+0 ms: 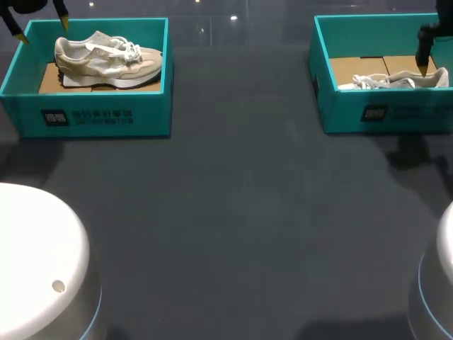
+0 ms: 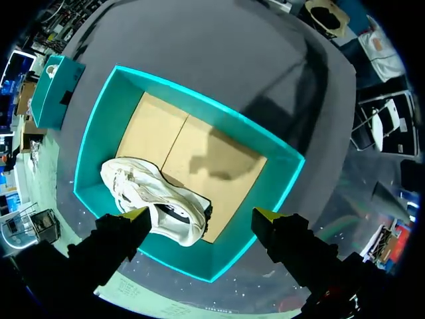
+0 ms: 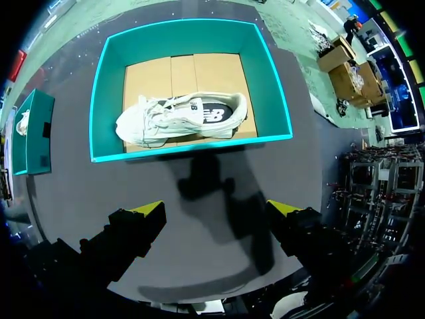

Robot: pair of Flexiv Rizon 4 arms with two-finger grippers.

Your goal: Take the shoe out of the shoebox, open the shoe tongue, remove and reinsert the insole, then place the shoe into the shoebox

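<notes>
Both the left claw and the right claw hang spread and empty. Under the left one lies the left shoe, cream mesh with laces, in a rigid teal cardboard shoebox at the table's far left corner. Ahead of the right one, the right shoe sits boxed at the far right corner. Seemingly no step is done yet.

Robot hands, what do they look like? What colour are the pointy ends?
The left end effector and the right end effector look alike: two chunky black fingers, each narrowing to a bright yellow wedge tip. In the head view, the arm shells nearest the camera are smooth, rounded and white. I can't see cables or markings.
</notes>
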